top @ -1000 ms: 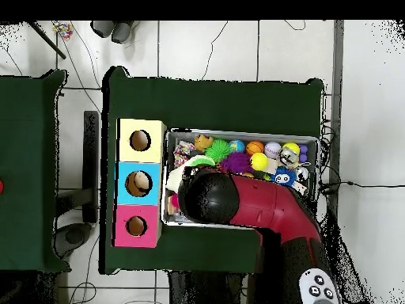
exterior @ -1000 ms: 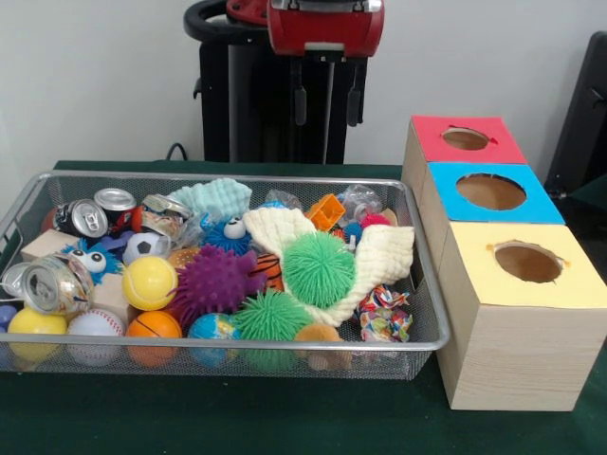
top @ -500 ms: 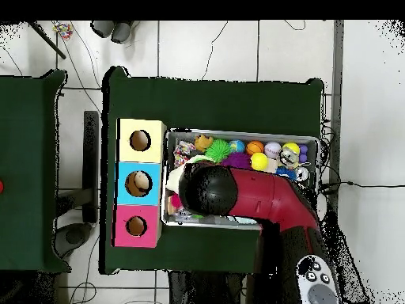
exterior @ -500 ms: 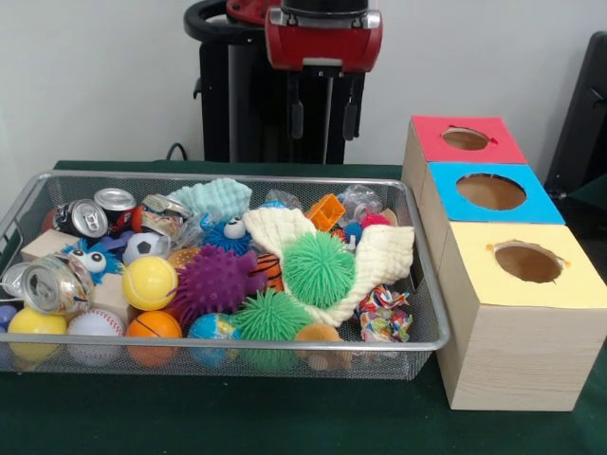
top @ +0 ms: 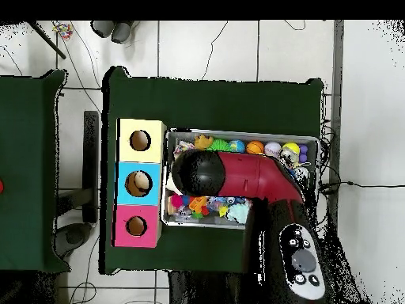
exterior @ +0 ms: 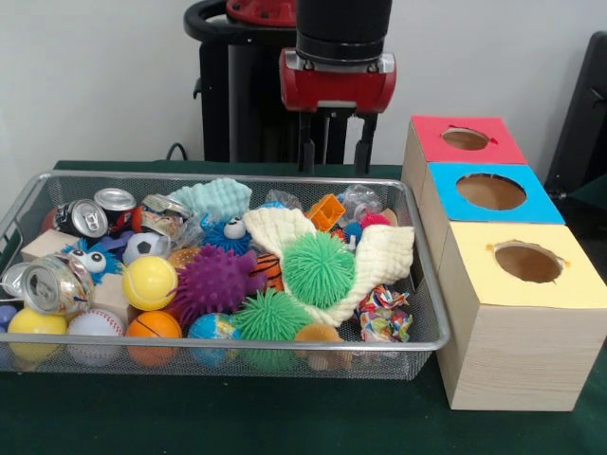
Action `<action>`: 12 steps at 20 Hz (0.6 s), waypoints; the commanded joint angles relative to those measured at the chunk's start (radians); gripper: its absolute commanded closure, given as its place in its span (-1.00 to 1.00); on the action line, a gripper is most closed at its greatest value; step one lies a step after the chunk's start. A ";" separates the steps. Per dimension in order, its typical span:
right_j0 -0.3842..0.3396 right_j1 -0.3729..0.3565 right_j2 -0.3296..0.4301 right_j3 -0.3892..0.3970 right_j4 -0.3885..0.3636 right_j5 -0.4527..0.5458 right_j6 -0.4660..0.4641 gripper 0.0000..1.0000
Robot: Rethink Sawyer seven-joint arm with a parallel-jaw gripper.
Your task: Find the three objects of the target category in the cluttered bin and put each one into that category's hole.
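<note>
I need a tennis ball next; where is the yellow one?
In the front view the yellow tennis ball lies at the bin's left, between the crushed can and purple spiky ball.

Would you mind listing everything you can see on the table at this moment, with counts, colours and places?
Wire bin: one, silver mesh, on the green table.
Spiky balls: two green and one purple, middle of the bin.
Sports balls: several, yellow, orange and white, at the bin's near left.
Cans: at least three, silver and dark, left end of the bin.
Cloth: one, cream, draped at the bin's right.
Boxes with holes: three wooden boxes, topped red, blue and yellow, in a row right of the bin.
Gripper: one, red and black, fingers apart, empty, above the bin's far edge.
</note>
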 commanded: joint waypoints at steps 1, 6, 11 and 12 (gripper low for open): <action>0.032 0.106 0.007 -0.126 -0.026 0.134 0.086 -1.00; 0.033 0.125 0.029 -0.160 0.014 0.181 0.080 -1.00; 0.042 0.136 0.031 -0.188 0.019 0.210 0.078 -1.00; 0.042 0.137 0.030 -0.194 0.018 0.215 0.077 -1.00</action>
